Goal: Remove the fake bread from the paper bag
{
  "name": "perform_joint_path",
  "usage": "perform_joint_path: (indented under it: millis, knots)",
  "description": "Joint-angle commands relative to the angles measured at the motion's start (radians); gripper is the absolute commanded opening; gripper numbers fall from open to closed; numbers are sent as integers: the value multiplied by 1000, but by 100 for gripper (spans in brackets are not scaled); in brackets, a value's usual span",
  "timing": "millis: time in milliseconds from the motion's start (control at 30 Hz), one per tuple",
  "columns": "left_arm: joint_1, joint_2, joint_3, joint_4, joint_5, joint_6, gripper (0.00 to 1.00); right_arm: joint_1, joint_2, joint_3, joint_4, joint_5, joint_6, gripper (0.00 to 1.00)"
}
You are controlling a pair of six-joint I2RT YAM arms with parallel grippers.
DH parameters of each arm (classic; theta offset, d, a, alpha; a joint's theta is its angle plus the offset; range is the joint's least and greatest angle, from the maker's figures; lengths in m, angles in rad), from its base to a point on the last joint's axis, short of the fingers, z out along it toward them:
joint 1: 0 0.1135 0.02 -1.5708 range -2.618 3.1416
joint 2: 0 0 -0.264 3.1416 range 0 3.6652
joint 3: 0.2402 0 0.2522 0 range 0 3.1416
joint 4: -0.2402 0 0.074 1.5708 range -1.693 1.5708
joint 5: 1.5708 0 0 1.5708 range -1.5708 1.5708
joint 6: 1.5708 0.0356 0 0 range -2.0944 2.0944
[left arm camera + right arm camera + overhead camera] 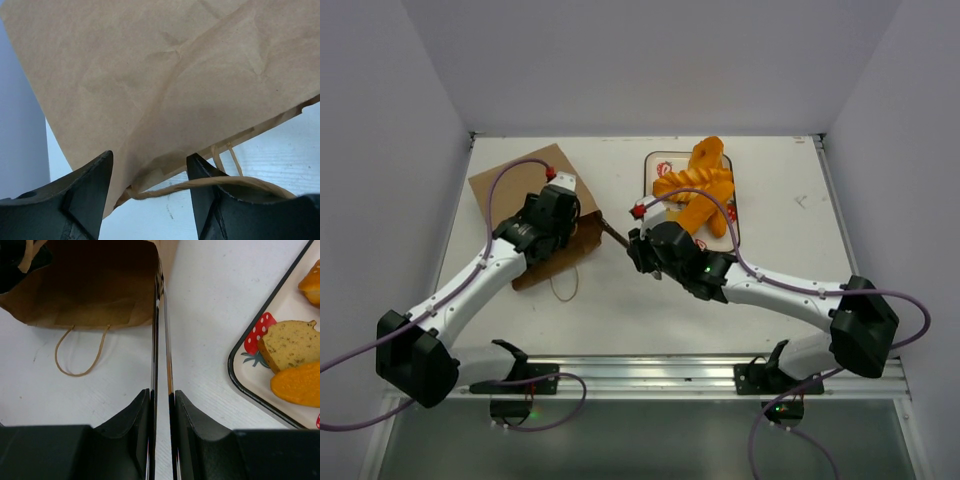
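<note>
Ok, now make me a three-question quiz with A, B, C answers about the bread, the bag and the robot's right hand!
1. What colour is the paper bag? A brown; B blue; C green.
2. Where is the fake bread? A in the bag; B on the tray; C on the floor.
3. What is the right gripper doing? A hanging open; B shut on the tongs; C holding a loaf.
Answers: 1 A, its paper is plain brown. 2 B, the loaves lie piled on the strawberry tray. 3 B, it pinches the metal tongs together.
</note>
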Motion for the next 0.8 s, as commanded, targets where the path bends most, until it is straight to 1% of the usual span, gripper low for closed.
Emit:
perform_joint_path:
  millis: [0,133,267,567,633,700,767]
  knots:
    - [42,35,57,56,34,-5,65,-24,40,71,42,-31,-4,12]
    - [67,80,70,59,71,-27,67,-36,89,116,40,-57,-3,12]
    - [73,66,44,85,95,-25,68,-37,106,127,40,-70,6,15]
    - [79,42,19,108,114,-24,69,-45,105,142,17,-90,11,26]
    - [85,48,19,112,121,-25,69,-45,94,136,14,-84,11,32]
    - [90,57,24,111,129,-25,69,-47,86,125,16,-83,12,35]
    - [96,69,34,105,131,-27,69,-48,72,115,17,-81,16,36]
